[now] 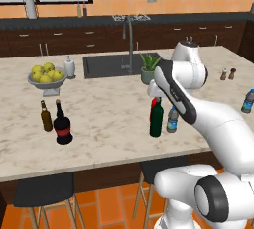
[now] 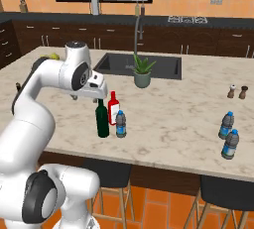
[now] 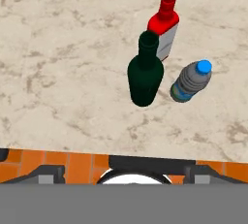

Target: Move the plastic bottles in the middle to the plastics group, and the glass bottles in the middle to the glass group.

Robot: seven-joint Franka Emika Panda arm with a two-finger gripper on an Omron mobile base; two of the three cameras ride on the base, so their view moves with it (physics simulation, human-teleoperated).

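In the middle of the marble island stand a tall dark green wine bottle point(image 1: 156, 119) point(image 2: 102, 121) point(image 3: 145, 72), a red bottle with a pale label point(image 2: 113, 107) point(image 3: 163, 26) just behind it, and a small clear water bottle with a blue cap point(image 1: 172, 120) point(image 2: 120, 124) point(image 3: 192, 81) beside it. My gripper point(image 2: 87, 97) hovers above the green bottle, pointing down, open and holding nothing; its fingertips point(image 3: 48, 172) sit far apart. The glass group, an amber bottle point(image 1: 46, 117) and a squat black bottle point(image 1: 63, 126), is at the left. Two water bottles point(image 2: 226, 125) point(image 2: 230, 144) form the plastics group at the right.
A bowl of lemons point(image 1: 47, 77) and a white soap dispenser point(image 1: 69, 68) stand at the back left. The sink point(image 1: 106, 65) with its faucet and a potted plant point(image 1: 148, 69) lie behind the middle bottles. Salt and pepper shakers point(image 2: 237, 92) stand at the back right. Stools are tucked under the counter's front edge.
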